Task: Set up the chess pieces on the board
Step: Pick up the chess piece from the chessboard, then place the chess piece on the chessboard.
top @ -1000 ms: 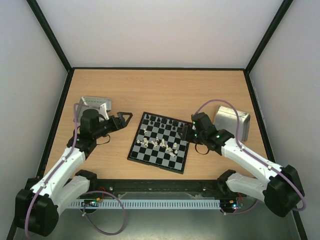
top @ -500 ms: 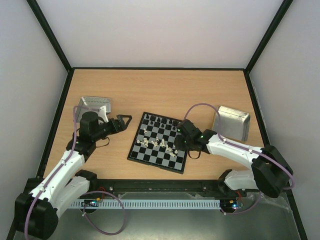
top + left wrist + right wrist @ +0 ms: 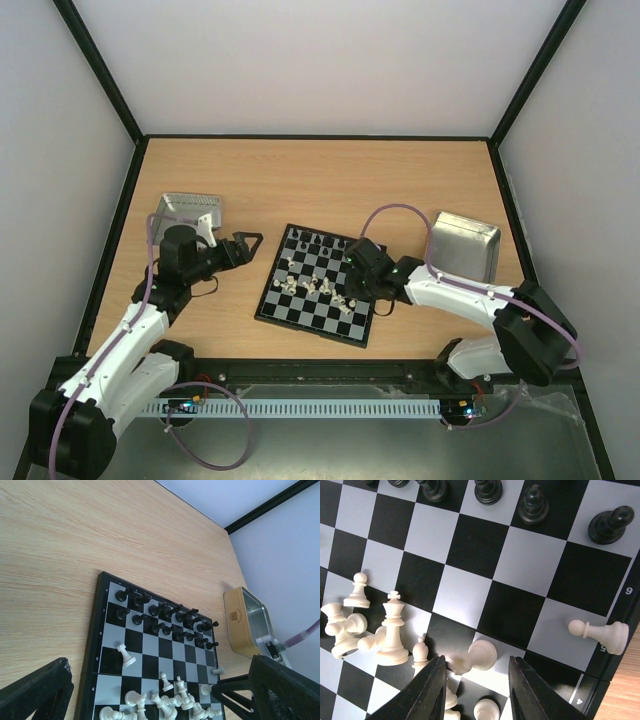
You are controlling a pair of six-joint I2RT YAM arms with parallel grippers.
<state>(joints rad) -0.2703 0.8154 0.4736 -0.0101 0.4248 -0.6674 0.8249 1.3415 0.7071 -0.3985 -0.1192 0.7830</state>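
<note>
The board [image 3: 300, 312] lies mid-table. Black chess pieces [image 3: 320, 242] stand in two rows along its far edge. Cream-white pieces [image 3: 318, 288] are bunched in its middle, several toppled. My right gripper [image 3: 352, 272] is low over the board's right side. In the right wrist view it [image 3: 476, 682] is open, with a toppled white pawn [image 3: 476, 657] between the fingertips. Another white pawn [image 3: 600, 632] lies at the board's edge and a white king [image 3: 392, 630] stands to the left. My left gripper [image 3: 250, 243] is open and empty, left of the board; it also shows in the left wrist view [image 3: 160, 700].
A shiny metal tray [image 3: 190, 212] stands behind the left arm. A second one [image 3: 465, 245] stands right of the board and also shows in the left wrist view [image 3: 247, 625]. Black-framed walls ring the table.
My right gripper has moved left from near the right tray over the board and come down around the toppled white pawn. My left arm has barely moved.
</note>
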